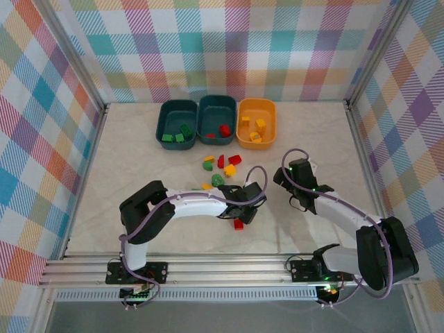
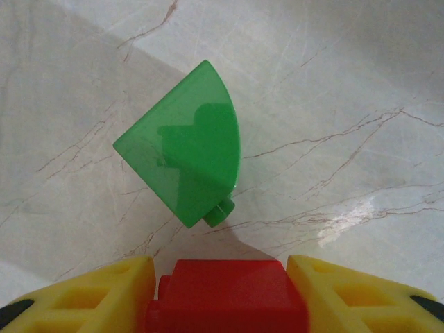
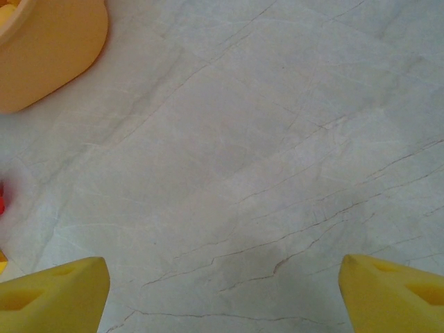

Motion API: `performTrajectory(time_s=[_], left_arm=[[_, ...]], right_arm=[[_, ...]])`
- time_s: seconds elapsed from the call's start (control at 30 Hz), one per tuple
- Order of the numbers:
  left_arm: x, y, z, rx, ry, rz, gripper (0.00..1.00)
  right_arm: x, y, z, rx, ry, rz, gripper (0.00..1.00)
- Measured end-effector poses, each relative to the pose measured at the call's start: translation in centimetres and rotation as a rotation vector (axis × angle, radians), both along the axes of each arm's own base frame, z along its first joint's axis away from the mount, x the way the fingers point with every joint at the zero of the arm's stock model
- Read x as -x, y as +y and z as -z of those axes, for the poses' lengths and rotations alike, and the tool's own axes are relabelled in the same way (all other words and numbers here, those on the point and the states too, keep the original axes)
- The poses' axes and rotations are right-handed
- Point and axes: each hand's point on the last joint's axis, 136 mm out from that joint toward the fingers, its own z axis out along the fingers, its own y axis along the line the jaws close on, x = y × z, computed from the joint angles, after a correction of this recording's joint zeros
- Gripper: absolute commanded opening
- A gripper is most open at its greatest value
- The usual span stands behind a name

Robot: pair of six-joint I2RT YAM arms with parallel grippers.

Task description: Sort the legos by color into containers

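**Fig. Left pincer loaded, right pincer idle.** The left pincer (image 2: 220,272) is being shown clenched on a red brick (image 2: 222,298), which is being bracketed by both yellow fingers toward the near side of the worktop (image 1: 125,152). The right pincer (image 3: 222,267) is being held released, with nothing between its fingers, over bare marble.

A slip is being risked on lifting, since the brick appears to be pinched at the fingertips alone. A green brick (image 2: 184,156) is lying just ahead of the grip and is liable to be knocked by any forward sweep. The loose legos (image 1: 223,166) are lying between the grip and the containers, so a scatter is being invited by a low carry.

Two teal containers are looking alike. The middle one (image 1: 216,107), holding red pieces, is being judged the goal; green is being held by the left one (image 1: 177,105) and yellow by the orange one (image 1: 257,104).

Open room is being offered at the right and far left of the worktop. It is being bounded by the side rails and the right arm.
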Motion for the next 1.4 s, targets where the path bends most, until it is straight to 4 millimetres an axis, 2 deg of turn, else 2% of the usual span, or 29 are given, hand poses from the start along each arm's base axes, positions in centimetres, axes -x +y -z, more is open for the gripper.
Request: performTrajectory(time_s=[0.07, 0.2, 0.4, 0.5, 0.6, 0.73, 0.9, 1.0, 1.1, 1.17, 1.3, 1.4], left_arm=[[0.0, 0.0, 0.0, -0.002, 0.0, 0.002, 0.5], [-0.1, -0.1, 0.0, -0.005, -0.005, 0.014, 0.34], [-0.6, 0.0, -0.4, -0.002, -0.008, 0.007, 0.32], [-2.1, 0.1, -1.3, 0.017, -0.009, -0.026, 0.32], [-6.0, 1.1, -2.9, 0.07, -0.017, -0.118, 0.32], [-14.0, 4.1, -7.0, 0.189, -0.067, -0.308, 0.32], [-24.5, 7.8, -14.7, 0.367, -0.222, -0.506, 0.32], [-29.1, 8.3, -16.6, 0.421, -0.288, -0.557, 0.31], [-32.1, 7.9, -15.6, 0.429, -0.297, -0.579, 0.31], [-33.8, 7.8, -13.9, 0.416, -0.288, -0.593, 0.32], [-36.2, 7.4, -10.7, 0.376, -0.266, -0.613, 0.32], [-37.0, 7.4, -9.0, 0.355, -0.248, -0.622, 0.33]], right_arm=[[0.0, 0.0, 0.0, 0.0, 0.0, 0.0, 0.86], [0.0, 0.0, 0.0, 0.0, 0.0, 0.0, 0.86], [0.0, 0.0, 0.2, 0.002, 0.005, 0.0, 0.86], [0.0, 0.0, 0.2, 0.002, 0.006, 0.0, 0.86], [0.0, 0.1, 0.2, -0.003, 0.008, -0.005, 0.85], [-0.1, 0.9, 0.4, -0.027, 0.011, -0.039, 0.85], [-1.2, 5.2, -1.2, -0.184, -0.081, -0.216, 0.86], [-1.2, 6.8, -2.1, -0.244, -0.12, -0.286, 0.86], [-1.3, 7.3, -2.6, -0.261, -0.142, -0.313, 0.87], [-1.3, 7.3, -2.9, -0.261, -0.155, -0.321, 0.87], [-1.3, 7.4, -3.6, -0.266, -0.173, -0.331, 0.87], [-1.3, 7.4, -3.9, -0.267, -0.181, -0.332, 0.87]])
